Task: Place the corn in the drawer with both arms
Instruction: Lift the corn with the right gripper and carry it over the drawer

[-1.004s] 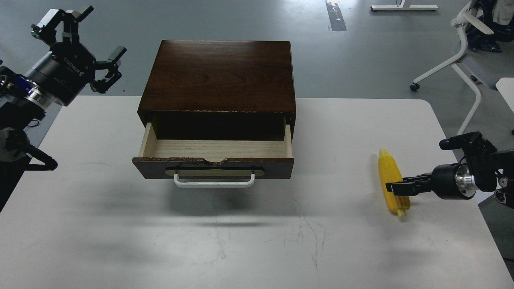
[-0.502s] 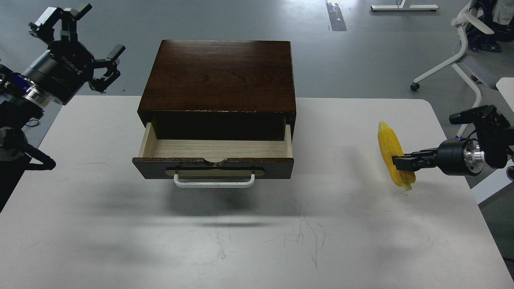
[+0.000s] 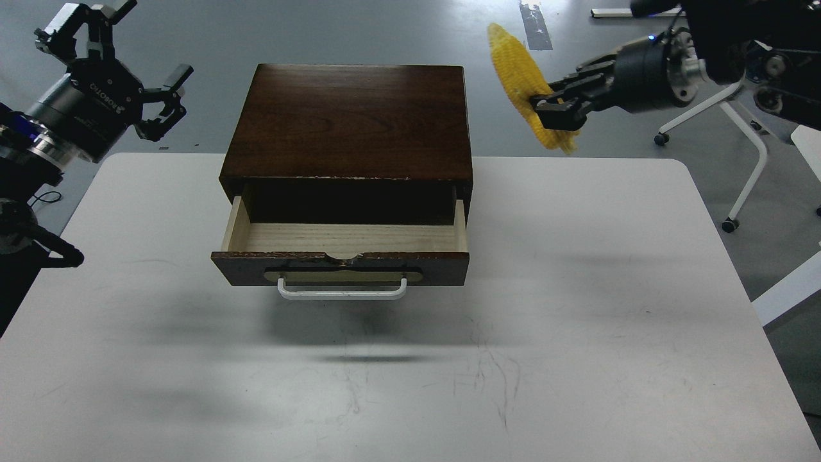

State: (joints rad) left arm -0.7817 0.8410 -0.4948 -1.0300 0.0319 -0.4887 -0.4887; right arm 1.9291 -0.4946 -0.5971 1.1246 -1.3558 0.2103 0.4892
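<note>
The yellow corn (image 3: 521, 80) hangs high in the air at the upper right, tilted, to the right of the dark brown wooden box (image 3: 351, 122). My right gripper (image 3: 557, 108) is shut on the corn's lower part. The drawer (image 3: 343, 253) stands pulled open at the front of the box, its pale wood inside showing nothing in it, white bar handle (image 3: 342, 292) at the front. My left gripper (image 3: 122, 48) is open and empty, raised at the far left beyond the table's back left corner.
The white table (image 3: 577, 333) spreads in front of and beside the box. White chair legs (image 3: 744, 128) stand on the grey floor at the back right. A white surface edge (image 3: 789, 292) shows at the right border.
My right gripper has lifted the corn off the table and carried it up and to the left, to beside the box's top. My left gripper has drifted slightly up and left, still open.
</note>
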